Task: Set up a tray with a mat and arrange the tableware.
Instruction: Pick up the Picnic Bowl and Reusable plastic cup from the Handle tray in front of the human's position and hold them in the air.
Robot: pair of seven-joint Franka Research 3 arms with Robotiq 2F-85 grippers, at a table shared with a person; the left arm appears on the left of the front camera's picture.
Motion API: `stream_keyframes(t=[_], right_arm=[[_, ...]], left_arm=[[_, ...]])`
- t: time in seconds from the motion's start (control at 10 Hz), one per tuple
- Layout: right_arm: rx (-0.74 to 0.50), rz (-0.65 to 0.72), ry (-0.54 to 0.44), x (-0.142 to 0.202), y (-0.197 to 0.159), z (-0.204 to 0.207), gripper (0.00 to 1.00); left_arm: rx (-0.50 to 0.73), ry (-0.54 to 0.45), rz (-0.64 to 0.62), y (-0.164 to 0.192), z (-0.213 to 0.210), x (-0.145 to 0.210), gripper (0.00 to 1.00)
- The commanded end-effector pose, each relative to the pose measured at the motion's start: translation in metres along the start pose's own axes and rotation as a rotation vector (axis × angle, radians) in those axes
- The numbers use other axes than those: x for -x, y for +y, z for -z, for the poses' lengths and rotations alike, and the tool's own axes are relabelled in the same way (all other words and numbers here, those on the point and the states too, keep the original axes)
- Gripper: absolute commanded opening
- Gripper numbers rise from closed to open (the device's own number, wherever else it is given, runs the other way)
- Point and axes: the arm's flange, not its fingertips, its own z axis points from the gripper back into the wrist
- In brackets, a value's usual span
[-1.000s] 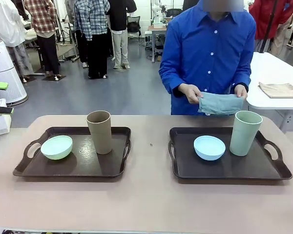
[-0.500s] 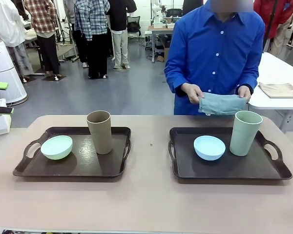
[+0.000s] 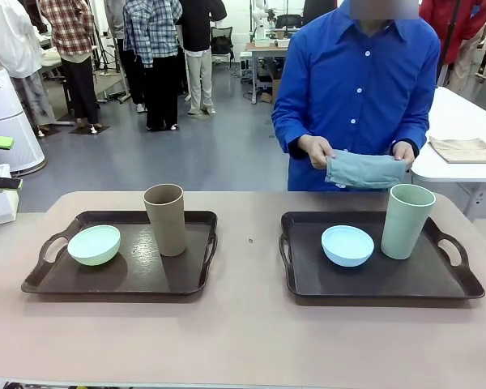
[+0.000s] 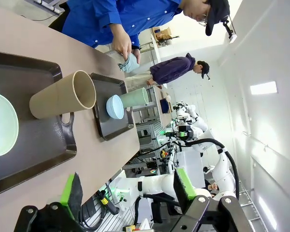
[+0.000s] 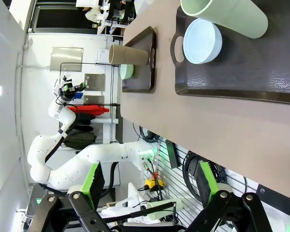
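Observation:
Two dark brown trays sit on the table. The left tray (image 3: 57, 279) holds a mint green bowl (image 3: 94, 245) and a brown tumbler (image 3: 165, 219). The right tray (image 3: 421, 279) holds a light blue bowl (image 3: 347, 245) and a pale green tumbler (image 3: 408, 220). Across the table a person in a blue shirt holds a folded grey-blue mat (image 3: 364, 170) in both hands, above the right tray's far edge. My left gripper (image 4: 126, 186) is open and high up, out to the left of the left tray, facing the brown tumbler (image 4: 63, 95). My right gripper (image 5: 150, 171) is open too, back from the right tray (image 5: 241, 79).
A strip of bare table (image 3: 247, 243) separates the trays, and a wide bare band runs along the near edge. A beige folded cloth (image 3: 463, 149) lies on a white table at the back right. Several people stand far behind.
The person has stepped a little to the right and shifted the mat slightly in both hands. Trays, bowls and tumblers have not moved.

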Motion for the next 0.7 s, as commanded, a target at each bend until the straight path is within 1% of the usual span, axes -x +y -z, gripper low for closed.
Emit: stream_keyframes(t=[0.0, 0.3, 0.4, 0.5, 0.6], right_arm=[[-0.033, -0.015, -0.008, -0.003, -0.001, -0.001, 1.0], [-0.033, -0.015, -0.008, -0.003, -0.001, -0.001, 1.0], [0.0, 0.0, 0.0, 0.0, 0.0, 0.0, 1.0], [0.01, -0.067, 0.0, -0.001, -0.003, -0.007, 1.0], [0.102, -0.211, 0.009, -0.002, -0.002, -0.014, 1.0]], left_arm=[[0.021, -0.01, 0.009, 0.0, -0.001, -0.001, 1.0], [0.021, -0.01, 0.009, 0.0, -0.001, -0.001, 1.0], [0.021, -0.01, 0.009, 0.0, -0.001, -0.001, 1.0], [0.0, 0.0, 0.0, 0.0, 0.0, 0.0, 1.0], [-0.077, 0.016, 0.08, -0.02, 0.003, -0.003, 1.0]])
